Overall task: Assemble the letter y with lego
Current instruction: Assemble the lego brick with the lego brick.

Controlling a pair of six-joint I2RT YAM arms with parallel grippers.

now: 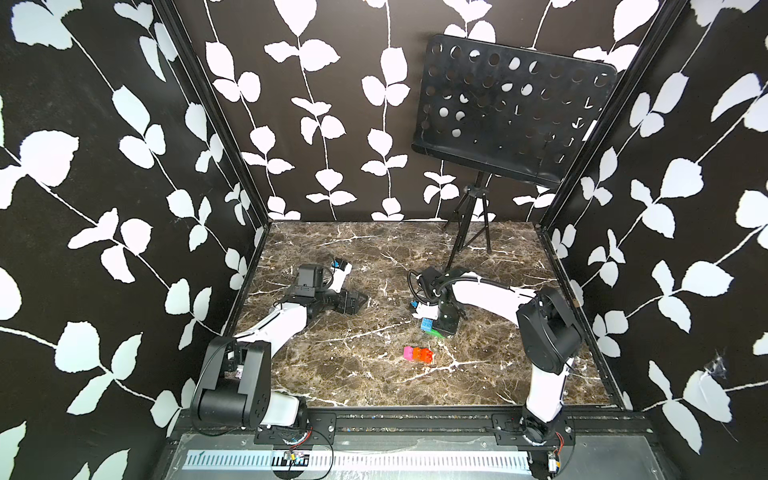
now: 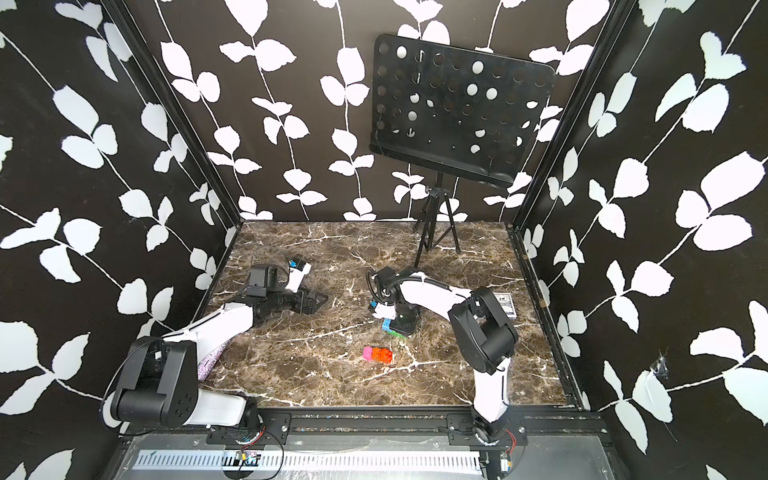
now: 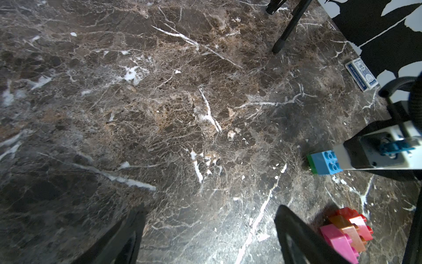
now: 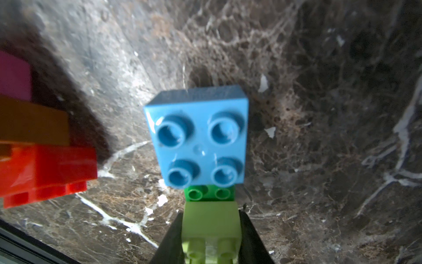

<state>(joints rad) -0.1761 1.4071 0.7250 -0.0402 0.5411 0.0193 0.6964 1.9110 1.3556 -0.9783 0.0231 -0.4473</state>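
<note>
On the marble table [image 1: 353, 257] stands one music stand [image 1: 511, 108]. The left gripper [image 3: 211, 209] gapes over bare marble. One card box [image 3: 360, 74], lettering unreadable. The right gripper [image 4: 211, 210] clamps one pale yellow-green brick [image 4: 211, 225] joined to one green brick [image 4: 209, 193] and one blue brick [image 4: 198, 134], near one pink brick [image 1: 409, 353], one orange brick and one red brick [image 1: 424, 355].

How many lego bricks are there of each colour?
blue brick: 1
green brick: 1
pale yellow-green brick: 1
pink brick: 1
orange brick: 1
red brick: 1
Total: 6
</note>
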